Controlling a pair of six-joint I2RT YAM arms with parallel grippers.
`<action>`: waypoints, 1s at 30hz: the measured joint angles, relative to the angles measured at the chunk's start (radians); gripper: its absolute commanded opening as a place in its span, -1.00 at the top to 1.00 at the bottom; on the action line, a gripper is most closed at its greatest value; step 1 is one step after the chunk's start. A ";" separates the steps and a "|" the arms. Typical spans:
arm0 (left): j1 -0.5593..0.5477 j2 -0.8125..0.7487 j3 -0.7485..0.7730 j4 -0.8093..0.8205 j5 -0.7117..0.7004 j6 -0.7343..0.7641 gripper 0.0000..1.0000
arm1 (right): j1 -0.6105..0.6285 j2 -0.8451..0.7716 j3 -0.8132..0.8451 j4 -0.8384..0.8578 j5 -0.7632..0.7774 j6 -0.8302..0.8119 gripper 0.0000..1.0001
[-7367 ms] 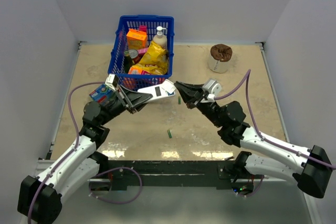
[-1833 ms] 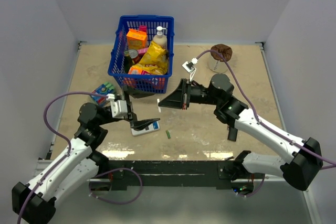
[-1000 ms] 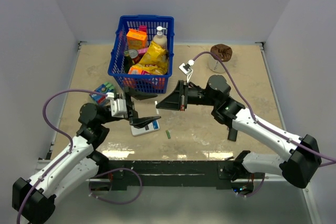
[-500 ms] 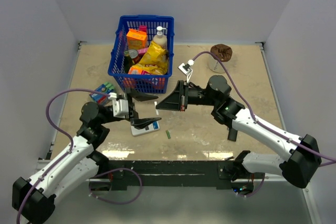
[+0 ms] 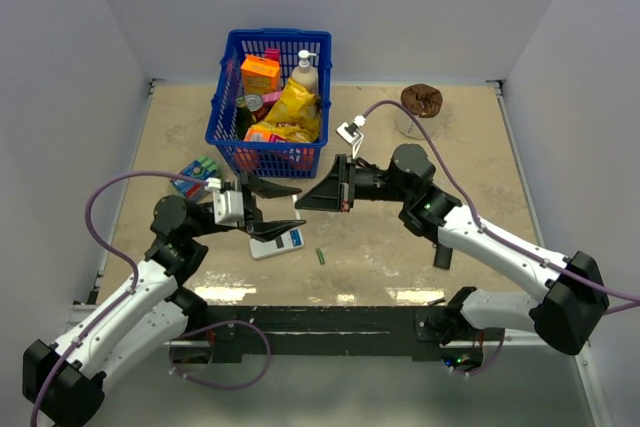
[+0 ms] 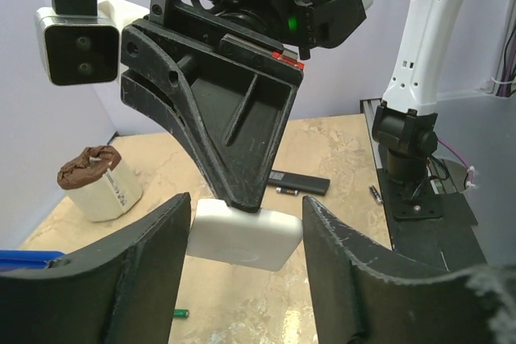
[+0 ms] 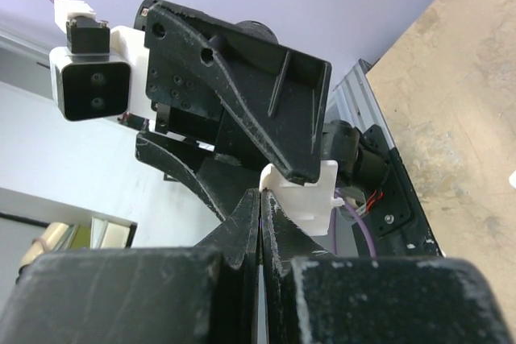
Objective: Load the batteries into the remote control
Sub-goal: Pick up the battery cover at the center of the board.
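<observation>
our right pincer (image 6: 241, 201) nips the smooth, round-cornered white cover (image 6: 242, 238); left pincer (image 6: 247, 241) brackets it, grip we cannot tell

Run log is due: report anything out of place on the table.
One green battery lies loose on the table, apart from the white remote control. Another battery lies beside the black remote instead. Nothing looks spilled or damaged.
</observation>
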 measured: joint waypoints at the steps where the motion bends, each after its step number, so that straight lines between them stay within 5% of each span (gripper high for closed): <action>1: 0.000 0.000 0.000 0.000 0.000 0.000 -0.06 | 0.000 0.000 -0.002 0.002 0.000 0.001 1.00; 5: -0.001 -0.003 0.000 -0.015 -0.001 0.009 0.09 | 0.000 0.000 -0.007 0.001 0.000 0.006 0.91; 16: -0.002 0.048 0.063 -0.267 -0.173 0.050 0.39 | -0.029 -0.030 -0.006 -0.159 0.084 -0.080 -0.31; 24: -0.002 0.231 0.174 -0.583 -0.369 0.095 0.39 | -0.054 -0.156 0.063 -0.554 0.442 -0.340 -0.36; 30: -0.028 0.438 0.236 -0.749 -0.485 0.138 0.46 | -0.054 -0.285 0.005 -0.654 0.648 -0.428 -0.36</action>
